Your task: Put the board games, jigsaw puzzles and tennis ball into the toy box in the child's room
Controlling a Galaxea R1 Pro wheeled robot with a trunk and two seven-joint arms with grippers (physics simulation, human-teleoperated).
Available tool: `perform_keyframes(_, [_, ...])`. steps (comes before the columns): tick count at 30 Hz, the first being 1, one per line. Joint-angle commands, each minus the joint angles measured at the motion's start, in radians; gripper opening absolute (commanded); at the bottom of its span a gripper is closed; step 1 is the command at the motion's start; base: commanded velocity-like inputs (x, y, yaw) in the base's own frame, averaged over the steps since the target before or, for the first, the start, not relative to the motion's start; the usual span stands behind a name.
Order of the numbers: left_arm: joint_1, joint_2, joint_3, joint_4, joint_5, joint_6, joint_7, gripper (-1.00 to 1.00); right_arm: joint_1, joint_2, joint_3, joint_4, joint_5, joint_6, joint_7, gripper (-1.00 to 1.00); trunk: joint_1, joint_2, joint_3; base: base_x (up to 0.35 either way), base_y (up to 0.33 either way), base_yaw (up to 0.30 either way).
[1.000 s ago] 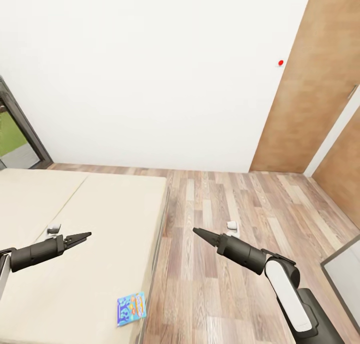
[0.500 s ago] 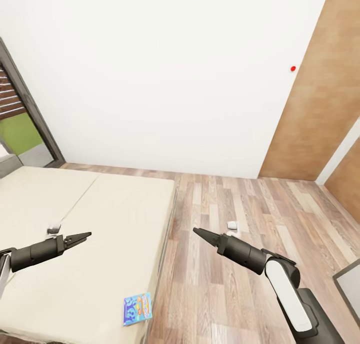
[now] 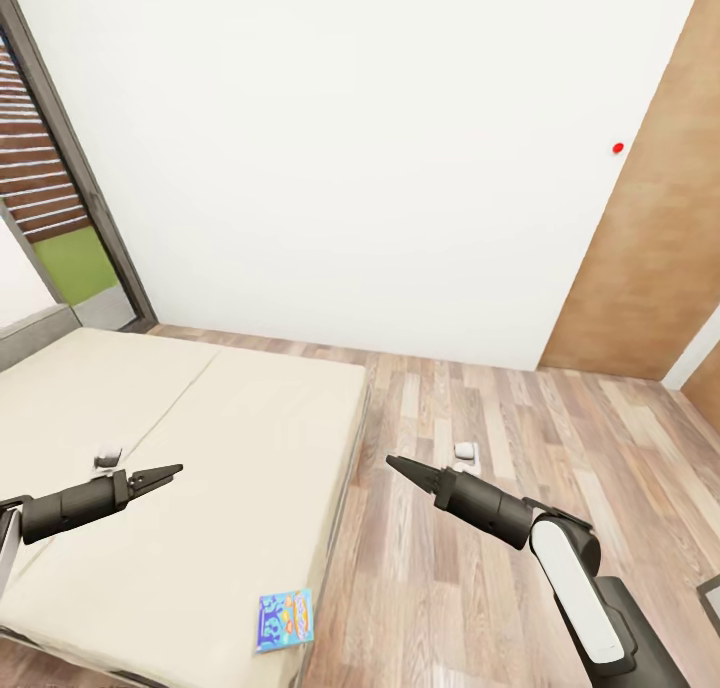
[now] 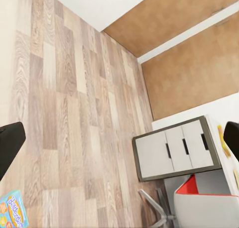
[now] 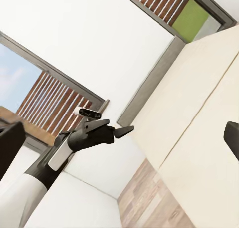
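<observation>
A small blue board game (image 3: 285,620) with orange-yellow print lies flat near the foot corner of the beige bed (image 3: 200,438); its corner also shows as the blue board game (image 4: 10,212) in the left wrist view. My left gripper (image 3: 168,472) hovers over the mattress, well above and left of that box, and my right gripper (image 3: 396,463) hangs over the wood floor beside the bed. Both are open and hold nothing. The left wrist view shows the table (image 4: 221,121) joined to its dark grey cabinet (image 4: 172,151). The toy box and tennis ball are out of view.
A white wall stands behind the bed, with a dark-framed window (image 3: 60,168) at the left and a brown wooden door (image 3: 660,238) at the right. Wood-plank floor (image 3: 470,578) runs right of the bed. A red-and-white chair (image 4: 199,203) stands by the cabinet.
The whole picture has shifted right, so the camera has turned left: more window shows, less door. Both arms keep the same pose. The blue box lies as before.
</observation>
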Motion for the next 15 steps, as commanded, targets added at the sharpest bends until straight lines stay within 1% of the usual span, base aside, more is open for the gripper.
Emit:
perform_keyframes(1, [-0.001, 0.0, 0.001, 0.0, -0.005, 0.01, -0.007, 1.0, -0.001, -0.001, 0.0, 0.0, -0.007, 0.007, -0.001, 1.0, 0.001, -0.002, -0.002, 0.075, -0.21, 0.053])
perform_keyframes(5, [-0.001, 0.0, 0.001, 0.0, -0.005, 0.011, -0.007, 1.0, -0.001, -0.001, -0.002, 0.0, -0.007, 0.007, -0.001, 1.0, 0.001, -0.002, 0.0, 0.063, -0.151, 0.029])
perform_keyframes(9, [-0.001, 0.0, 0.001, 0.0, -0.005, 0.011, -0.008, 1.0, -0.001, 0.0, -0.005, 0.0, -0.007, 0.007, 0.0, 1.0, 0.001, -0.002, 0.0, 0.016, -0.037, 0.015])
perform_keyframes(11, [-0.001, 0.0, 0.001, 0.0, -0.005, 0.011, -0.008, 1.0, -0.001, -0.001, -0.005, 0.0, -0.007, 0.007, 0.0, 1.0, 0.001, -0.002, 0.001, 0.005, -0.012, 0.105])
perform_keyframes(15, [-0.001, 0.0, 0.001, 0.0, -0.004, 0.011, -0.008, 1.0, -0.001, 0.0, -0.006, 0.0, -0.007, 0.007, 0.0, 1.0, 0.001, -0.002, 0.003, 0.002, -0.005, 0.188])
